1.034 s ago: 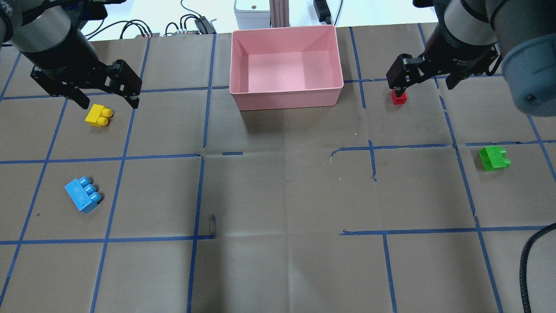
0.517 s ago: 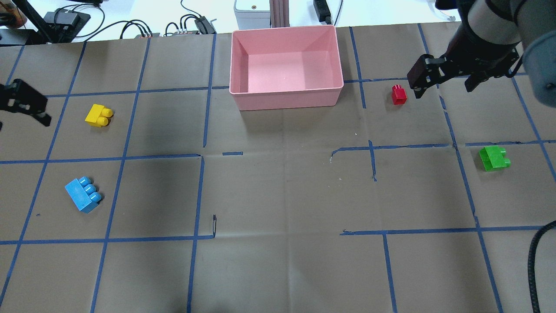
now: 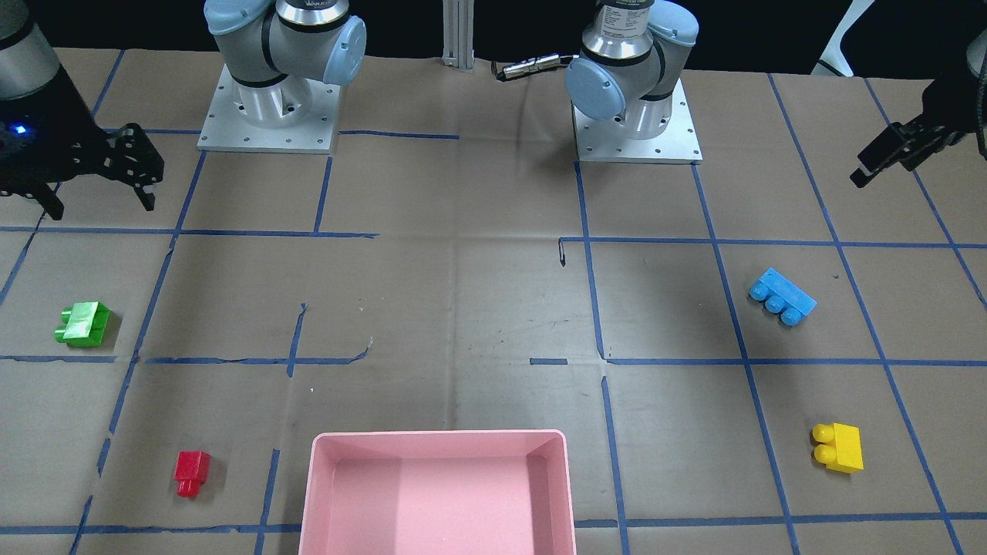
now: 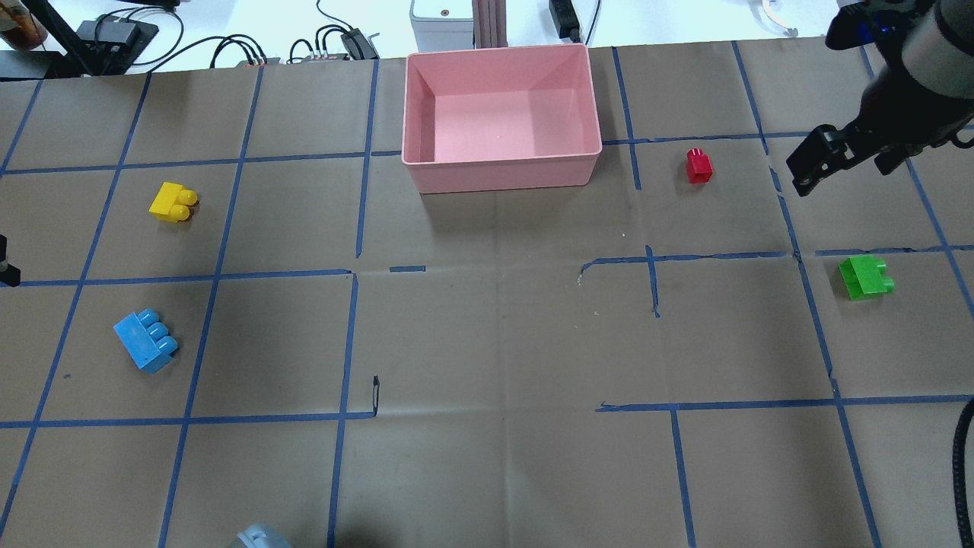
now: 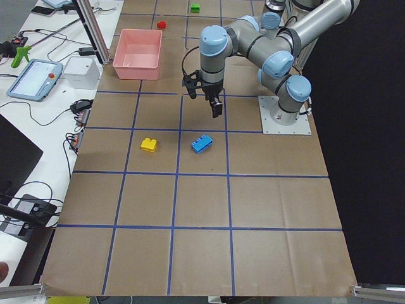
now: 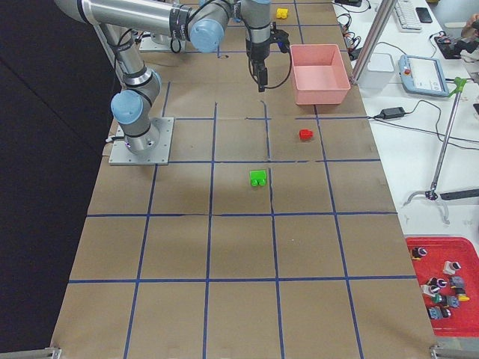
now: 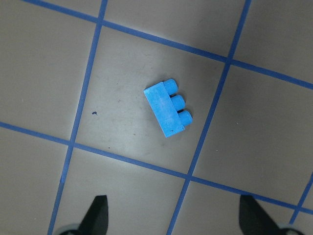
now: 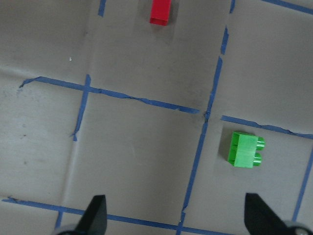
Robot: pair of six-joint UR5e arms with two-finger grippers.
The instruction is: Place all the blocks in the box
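The pink box stands at the far middle of the table, with nothing in it; it also shows in the front view. The yellow brick and the light blue brick lie at the left. The red brick lies right of the box, and the green brick at the right. My right gripper is open and empty, above the table between the red and green bricks. My left gripper is open and empty; its wrist view looks down on the blue brick.
Blue tape lines mark a grid on the brown paper. Both robot bases stand at my edge of the table. Cables and small devices lie beyond the far edge. A side table carries a tablet and a red parts tray.
My left gripper left the yellow brick and swung left, nearly out of the overhead view. My right gripper moved off the red brick, to the right and nearer. No brick has moved.
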